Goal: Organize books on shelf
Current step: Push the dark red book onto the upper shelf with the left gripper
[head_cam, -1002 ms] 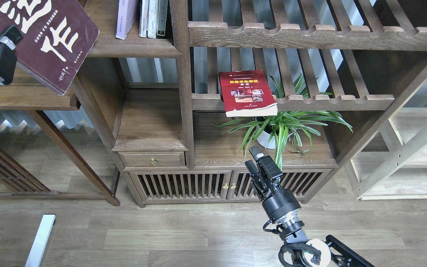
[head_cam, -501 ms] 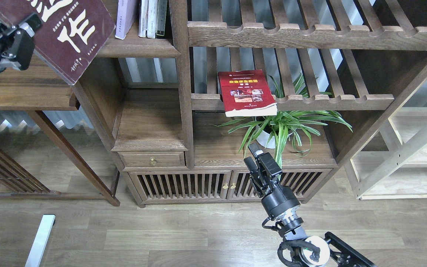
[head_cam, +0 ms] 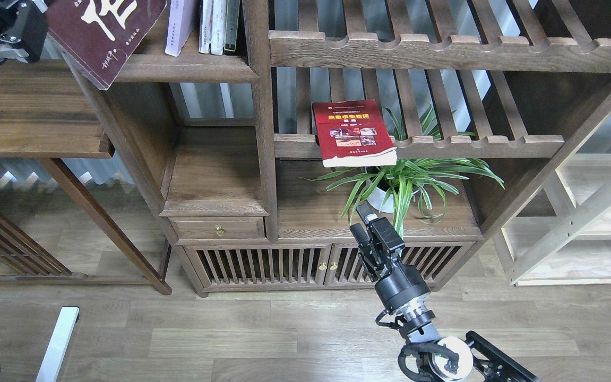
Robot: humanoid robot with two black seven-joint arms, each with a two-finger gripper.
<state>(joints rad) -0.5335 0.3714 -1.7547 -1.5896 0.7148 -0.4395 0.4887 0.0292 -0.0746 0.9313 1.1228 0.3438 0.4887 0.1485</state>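
My left gripper (head_cam: pixel 35 16) at the top left is shut on the thick dark maroon book (head_cam: pixel 104 33), which has big white characters. It holds the book tilted, the lower corner overlapping the front edge of the dark-brown shelf (head_cam: pixel 191 68); the top of the book is cut off by the view. The pale lavender book (head_cam: pixel 180 27) stands upright on that shelf, to the right of the maroon one. The red book (head_cam: pixel 353 132) with a yellow title lies flat on a slatted rack, overhanging its front. My right gripper (head_cam: pixel 362 225) is low in the middle, empty, with its fingers slightly apart.
Thin white-spined books (head_cam: pixel 219 26) stand right of the lavender one, against the post (head_cam: pixel 260 116). A potted spider plant (head_cam: pixel 401 183) sits under the red book, just above my right gripper. A side table (head_cam: pixel 34 114) stands at the left. A light wooden rack (head_cam: pixel 592 212) is at the right.
My left gripper has lifted the maroon book up and to the right, towards the shelf compartment. The right arm has barely moved.
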